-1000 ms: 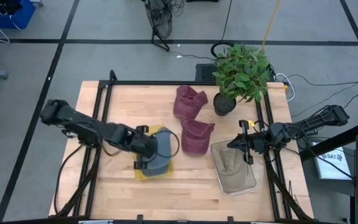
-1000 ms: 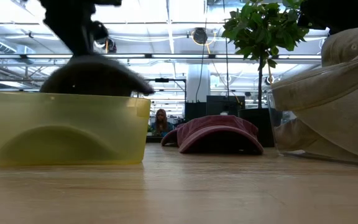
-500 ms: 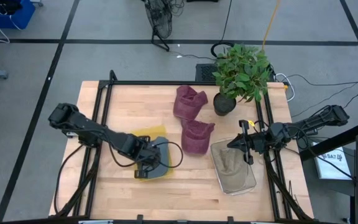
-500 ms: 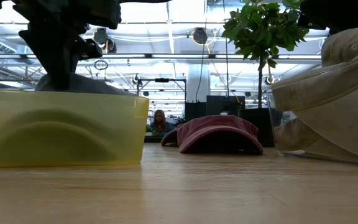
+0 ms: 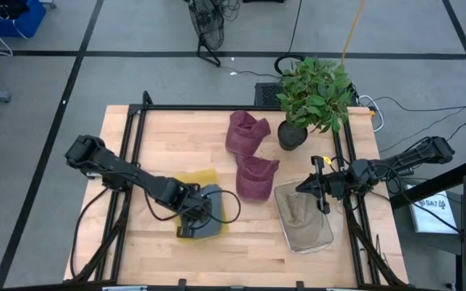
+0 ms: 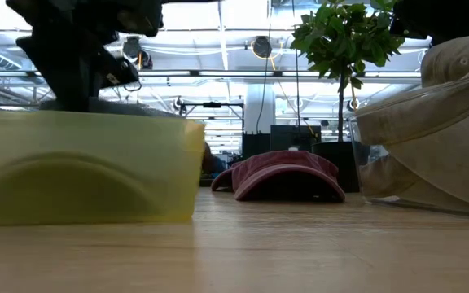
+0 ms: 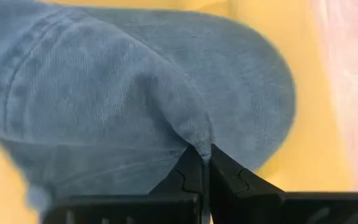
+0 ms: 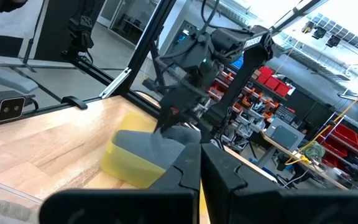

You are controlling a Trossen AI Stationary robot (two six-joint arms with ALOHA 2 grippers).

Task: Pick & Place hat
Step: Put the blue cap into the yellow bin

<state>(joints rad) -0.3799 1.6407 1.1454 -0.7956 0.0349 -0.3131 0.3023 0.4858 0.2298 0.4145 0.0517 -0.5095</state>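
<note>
2 fingers of left end effector (image 7: 202,163) pinch blue hat (image 7: 135,93) fabric.

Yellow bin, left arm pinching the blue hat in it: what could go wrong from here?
1. The left gripper is shut on a fold of the blue hat; pulling away unopened could drag the hat back out.
2. The yellow bin looks light; the arm pressing in may shove or tip it.
</note>
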